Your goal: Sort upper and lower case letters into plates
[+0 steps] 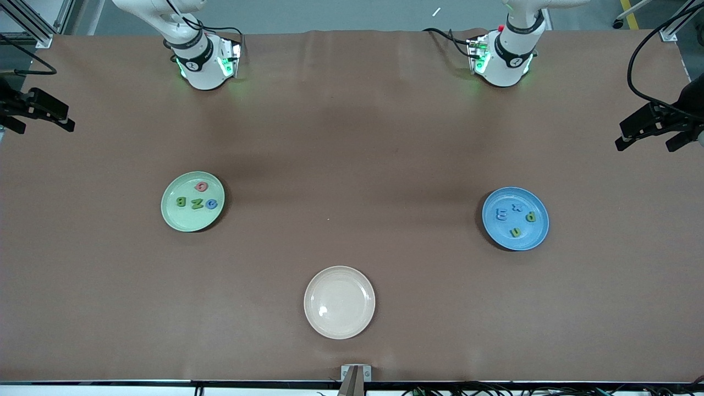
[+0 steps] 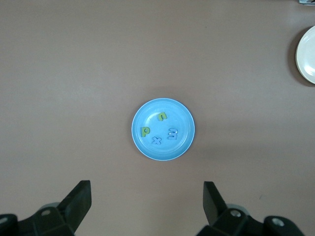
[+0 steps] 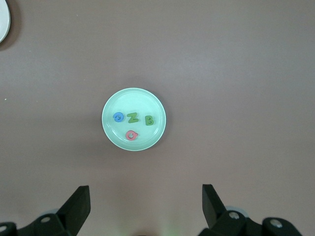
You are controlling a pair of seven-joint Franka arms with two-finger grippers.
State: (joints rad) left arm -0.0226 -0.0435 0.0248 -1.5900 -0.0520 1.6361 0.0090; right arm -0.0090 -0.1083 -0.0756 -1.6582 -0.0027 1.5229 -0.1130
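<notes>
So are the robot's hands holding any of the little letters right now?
No. The left gripper hangs open over the round blue plate, the right gripper open over the round mint-green plate.

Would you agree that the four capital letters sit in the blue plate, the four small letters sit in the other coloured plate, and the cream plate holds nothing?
Not quite: the capital letters lie in the mint green plate, as the right wrist view shows; the small letters are in the blue plate. The cream plate does hold nothing.

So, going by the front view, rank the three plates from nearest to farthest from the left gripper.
Left gripper, fingers open, hangs high near its arm's base.
1. Blue plate, toward the left arm's end.
2. Cream-white plate, mid-table, nearest the front camera.
3. Mint green plate, toward the right arm's end.
</notes>
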